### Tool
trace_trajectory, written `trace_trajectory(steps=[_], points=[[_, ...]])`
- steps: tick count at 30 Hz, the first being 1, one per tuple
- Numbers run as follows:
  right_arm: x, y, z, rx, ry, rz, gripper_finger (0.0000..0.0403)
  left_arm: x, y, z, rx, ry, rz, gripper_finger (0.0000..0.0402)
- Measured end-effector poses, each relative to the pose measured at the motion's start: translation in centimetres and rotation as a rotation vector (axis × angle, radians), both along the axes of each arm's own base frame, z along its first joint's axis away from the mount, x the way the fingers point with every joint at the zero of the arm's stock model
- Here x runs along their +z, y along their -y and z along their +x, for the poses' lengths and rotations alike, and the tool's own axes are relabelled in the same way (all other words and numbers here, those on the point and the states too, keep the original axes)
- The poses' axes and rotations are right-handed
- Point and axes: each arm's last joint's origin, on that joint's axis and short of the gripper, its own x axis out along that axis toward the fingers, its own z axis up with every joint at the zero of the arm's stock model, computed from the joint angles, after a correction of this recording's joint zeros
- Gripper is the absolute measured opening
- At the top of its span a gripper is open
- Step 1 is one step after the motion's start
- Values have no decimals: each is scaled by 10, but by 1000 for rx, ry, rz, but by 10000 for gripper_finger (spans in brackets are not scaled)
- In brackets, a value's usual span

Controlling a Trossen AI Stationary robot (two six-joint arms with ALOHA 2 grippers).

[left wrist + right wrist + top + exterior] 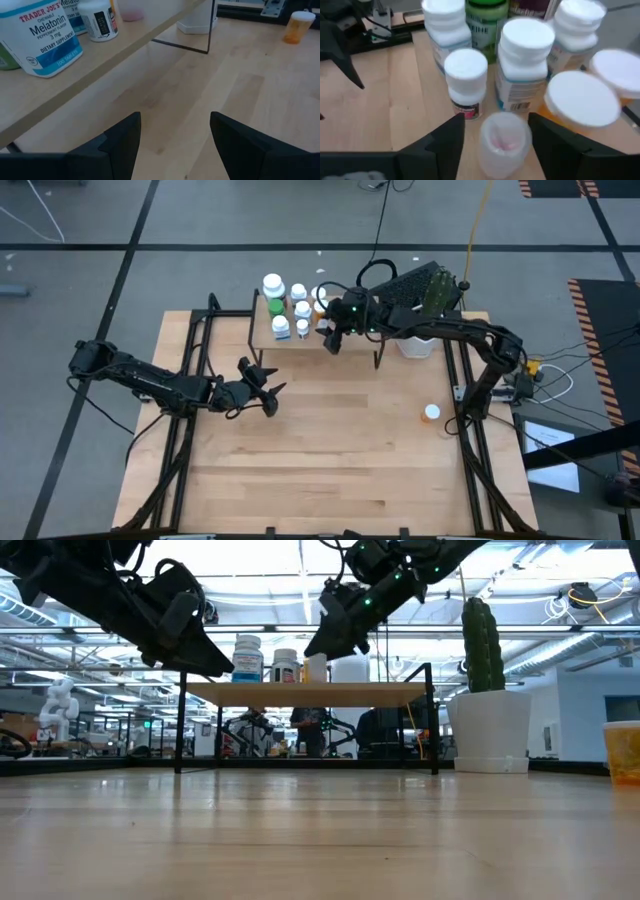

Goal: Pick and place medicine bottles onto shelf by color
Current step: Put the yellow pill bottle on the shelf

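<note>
The right gripper [330,338], fingers spread around a translucent bottle [503,140] on the shelf [352,337], appears mid-placement; next likely a clean retreat, then the orange bottle [431,414] alone on the table [330,460], left gripper [262,387] idling open.

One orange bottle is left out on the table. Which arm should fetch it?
Right, probably. The orange bottle stands on the table's right side near that arm's base. The right gripper is open over the shelf; the left gripper, also open, is across the table.
</note>
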Motion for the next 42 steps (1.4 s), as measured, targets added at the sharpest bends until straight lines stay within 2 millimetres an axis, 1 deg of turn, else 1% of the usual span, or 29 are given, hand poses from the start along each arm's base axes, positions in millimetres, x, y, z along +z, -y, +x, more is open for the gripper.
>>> trace_trajectory(steps=[6, 9, 10, 16, 22, 27, 31, 33, 38, 42], points=[[15, -6, -7, 10, 23, -21, 264, 0, 0, 0, -8, -6, 17, 241], [25, -15, -9, 40, 41, -44, 279, 1, 0, 0, -17, -16, 36, 241], [25, -18, -9, 54, 29, -48, 282, 1, 0, 0, -18, -17, 38, 241], [20, -47, -7, 184, -87, -93, 279, 1, 0, 0, -25, -27, 53, 241], [13, -77, -3, 281, -162, -88, 278, 1, 0, 0, -27, -29, 57, 241], [8, -107, -5, 347, -248, -40, 277, 1, 0, 1, -40, -40, 83, 241], [0, -130, -13, 384, -373, 20, 277, 1, 1, 1, -88, -52, 85, 241], [-5, -140, -18, 375, -455, 20, 277, 1, 2, 2, -124, -53, 79, 241], [-12, -162, -34, 292, -658, -57, 277, 3, 3, 3, -183, -42, 75, 241], [-16, -177, -45, 256, -758, -55, 277, 4, 4, 4, -206, -32, 70, 241]])
